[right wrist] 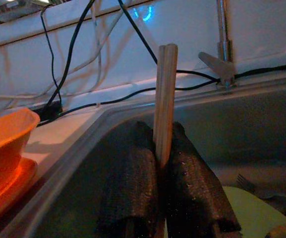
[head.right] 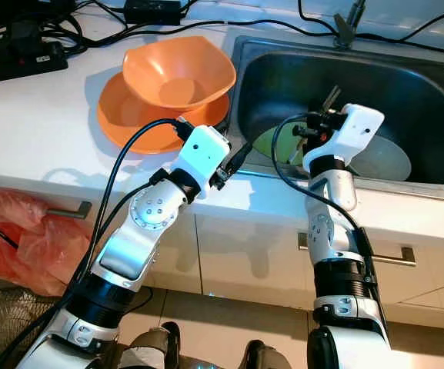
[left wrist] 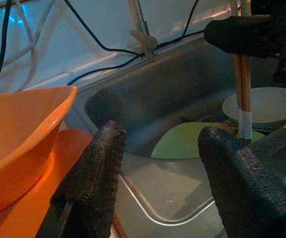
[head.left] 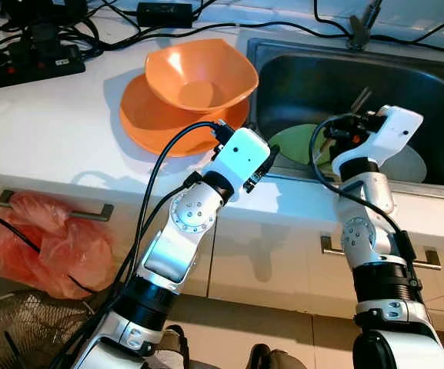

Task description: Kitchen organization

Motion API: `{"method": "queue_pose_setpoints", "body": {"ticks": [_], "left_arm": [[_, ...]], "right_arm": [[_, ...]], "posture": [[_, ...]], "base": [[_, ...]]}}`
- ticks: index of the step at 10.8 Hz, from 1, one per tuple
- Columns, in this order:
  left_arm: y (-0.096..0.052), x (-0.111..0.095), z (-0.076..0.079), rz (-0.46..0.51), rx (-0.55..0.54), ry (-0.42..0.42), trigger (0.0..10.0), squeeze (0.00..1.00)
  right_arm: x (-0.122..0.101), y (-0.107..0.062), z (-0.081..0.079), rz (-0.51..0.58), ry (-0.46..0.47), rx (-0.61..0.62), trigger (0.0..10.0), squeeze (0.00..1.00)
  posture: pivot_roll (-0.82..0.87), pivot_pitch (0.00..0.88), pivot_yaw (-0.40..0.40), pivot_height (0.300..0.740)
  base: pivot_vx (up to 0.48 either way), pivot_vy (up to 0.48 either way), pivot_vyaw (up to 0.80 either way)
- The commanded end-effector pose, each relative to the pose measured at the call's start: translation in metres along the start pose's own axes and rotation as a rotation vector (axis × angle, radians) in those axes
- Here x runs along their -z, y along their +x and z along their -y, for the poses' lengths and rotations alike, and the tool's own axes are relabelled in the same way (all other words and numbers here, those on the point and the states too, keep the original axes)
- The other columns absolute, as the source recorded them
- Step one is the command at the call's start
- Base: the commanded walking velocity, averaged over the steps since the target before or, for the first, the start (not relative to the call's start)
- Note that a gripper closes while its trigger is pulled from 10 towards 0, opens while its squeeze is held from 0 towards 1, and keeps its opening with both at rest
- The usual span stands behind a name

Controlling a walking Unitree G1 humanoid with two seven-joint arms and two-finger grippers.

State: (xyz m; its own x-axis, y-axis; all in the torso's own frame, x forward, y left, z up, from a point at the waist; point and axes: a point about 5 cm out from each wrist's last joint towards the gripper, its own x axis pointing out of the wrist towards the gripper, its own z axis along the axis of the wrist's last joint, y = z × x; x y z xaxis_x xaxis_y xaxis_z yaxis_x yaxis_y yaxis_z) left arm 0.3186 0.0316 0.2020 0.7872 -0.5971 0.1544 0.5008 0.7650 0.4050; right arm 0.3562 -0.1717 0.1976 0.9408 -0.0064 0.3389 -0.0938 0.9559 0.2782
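Note:
My right gripper (right wrist: 161, 135) hangs over the steel sink (head.left: 298, 77), shut on a pair of wooden chopsticks (right wrist: 164, 94) that stand upright between its fingers; the same chopsticks (head.left: 360, 100) show above the sink's middle. My left gripper (left wrist: 160, 136) is open and holds nothing; it hovers at the sink's near left corner, just right of an orange bowl (head.left: 198, 77) resting on an orange plate (head.left: 148, 119) on the white counter. A green plate (head.left: 292, 142) and a white bowl (left wrist: 266, 106) lie in the basin.
A fork (right wrist: 247, 184) lies in the sink beside the green plate. The faucet (head.left: 364, 23) stands behind the basin. A power strip (head.left: 29, 61) and black cables run along the counter's back. A red plastic bag (head.left: 45, 246) hangs by the cabinet handle below.

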Motion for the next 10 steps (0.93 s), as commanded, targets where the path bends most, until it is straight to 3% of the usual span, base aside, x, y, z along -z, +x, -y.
{"method": "queue_pose_setpoints", "body": {"ticks": [1, 5, 6, 7, 9, 10], "left_arm": [[-0.001, -0.002, 0.003, 0.004, 0.002, -0.02, 10.0, 0.0], [-0.004, 0.016, -0.001, -0.047, -0.057, -0.095, 10.0, 0.0], [-0.005, 0.016, -0.003, -0.05, -0.067, -0.098, 10.0, 0.0], [-0.004, 0.018, -0.003, -0.056, -0.073, -0.127, 10.0, 0.0], [-0.005, 0.02, -0.001, -0.064, -0.069, -0.125, 10.0, 0.0], [-0.005, 0.02, -0.001, -0.063, -0.07, -0.125, 10.0, 0.0]], "right_arm": [[0.008, -0.004, 0.003, -0.027, -0.006, 0.004, 10.0, 0.0], [0.025, -0.011, 0.004, -0.08, -0.038, -0.013, 10.0, 0.0], [0.024, -0.01, 0.003, -0.074, -0.032, -0.019, 10.0, 0.87], [0.024, -0.01, 0.002, -0.074, -0.036, -0.021, 10.0, 1.0], [0.025, -0.01, 0.002, -0.071, -0.04, -0.022, 10.0, 1.0], [0.025, -0.01, 0.003, -0.071, -0.045, -0.019, 10.0, 0.39]], "posture": [[0.21, 0.165, -0.041, 0.74], [0.21, 0.16, -0.041, 0.74], [0.21, 0.158, -0.041, 0.74], [0.21, 0.155, -0.041, 0.74], [0.21, 0.154, -0.04, 0.74], [0.21, 0.152, -0.038, 0.74]], "base": [[0.0, 0.0, 0.0], [0.0, 0.0, 0.0], [0.0, 0.0, 0.0], [0.0, 0.0, 0.0], [0.0, 0.0, 0.0], [0.0, 0.0, 0.0]]}}
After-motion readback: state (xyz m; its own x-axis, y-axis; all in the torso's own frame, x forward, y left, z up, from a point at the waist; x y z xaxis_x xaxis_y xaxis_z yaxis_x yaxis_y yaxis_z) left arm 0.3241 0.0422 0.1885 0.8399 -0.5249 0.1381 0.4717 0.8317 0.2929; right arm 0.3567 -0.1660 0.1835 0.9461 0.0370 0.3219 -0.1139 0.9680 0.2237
